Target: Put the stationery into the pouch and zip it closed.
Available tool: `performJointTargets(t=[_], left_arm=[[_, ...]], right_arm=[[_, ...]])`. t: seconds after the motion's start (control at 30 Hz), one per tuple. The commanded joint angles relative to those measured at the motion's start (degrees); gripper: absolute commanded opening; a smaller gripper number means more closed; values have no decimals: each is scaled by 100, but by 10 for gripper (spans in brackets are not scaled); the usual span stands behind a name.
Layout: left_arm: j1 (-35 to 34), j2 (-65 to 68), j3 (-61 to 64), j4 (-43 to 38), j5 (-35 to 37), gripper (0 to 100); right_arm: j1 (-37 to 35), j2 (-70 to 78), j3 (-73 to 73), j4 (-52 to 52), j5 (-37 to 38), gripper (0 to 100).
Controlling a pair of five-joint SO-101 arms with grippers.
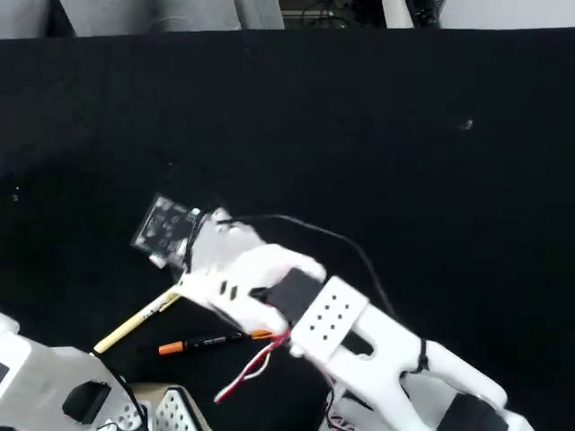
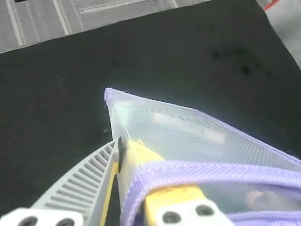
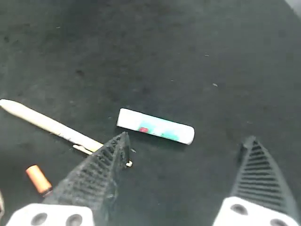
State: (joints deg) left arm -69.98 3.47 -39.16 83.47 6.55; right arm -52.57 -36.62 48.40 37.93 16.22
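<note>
**High view.** The matte black table carries a slim cream pen. Beside it lies a black marker with orange at its ends. The pen lies on a diagonal. The marker lies nearly crosswise, one orange end toward the left arm. The right arm, smooth white plastic, stretches over both, with a speckled board at its far end. Thin red and white wires trail off it.

**Left wrist view.** The pouch is seen here, a translucent fine-mesh sleeve edged in woven purple tape. The left fingers, one pale and ribbed and the other yellow, are clamped on its purple-edged end. The pouch's long axis runs off sideways from them, to the right of the picture, and its far corner points away over the table. A pale, long shape shows dimly through the mesh, and I cannot tell what it is.

**Right wrist view.** The right fingers are dark, ribbed wedges. They stand wide apart with nothing between their pads. Just ahead of the gap lies a short white stick with green and red print. Its long axis runs across from one fingertip toward the other, and it sits closer to one of them. The pen's end reaches that same fingertip and slants away from it. The marker's orange cap sits at that finger's outer side.
</note>
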Motion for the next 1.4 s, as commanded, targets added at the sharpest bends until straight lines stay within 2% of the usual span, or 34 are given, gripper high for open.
performJointTargets(t=[0.0, 0.13, 0.3, 0.5, 0.67, 0.83, 1.03, 1.23, 1.37], left_arm=[[-110, -105, 303, -519, -62, 30], [-92, -105, 708, -782, -237, 30], [-101, -105, 963, -1055, -246, 30], [-101, -105, 963, -1081, -246, 30], [-101, -105, 963, -1073, -246, 30], [-84, -105, 963, -1055, -246, 30], [-75, -105, 971, -1037, -237, 30], [-57, -105, 971, -1037, -229, 30], [40, -114, 971, -1029, -237, 30]], right_arm=[[-229, 646, -136, -378, 132, 262], [-325, 1789, -620, -387, 176, 237], [-826, 3011, -1218, -220, 1037, 235], [-976, 4189, -2185, 281, 1196, 234], [-993, 4945, -2870, 1011, 1618, 234], [-976, 5490, -3468, 1415, 1626, 227], [-941, 5912, -4101, 1864, 1591, 20], [-862, 5938, -4259, 2057, 1591, 11], [-501, 5684, -4312, 2101, 1582, 11]])
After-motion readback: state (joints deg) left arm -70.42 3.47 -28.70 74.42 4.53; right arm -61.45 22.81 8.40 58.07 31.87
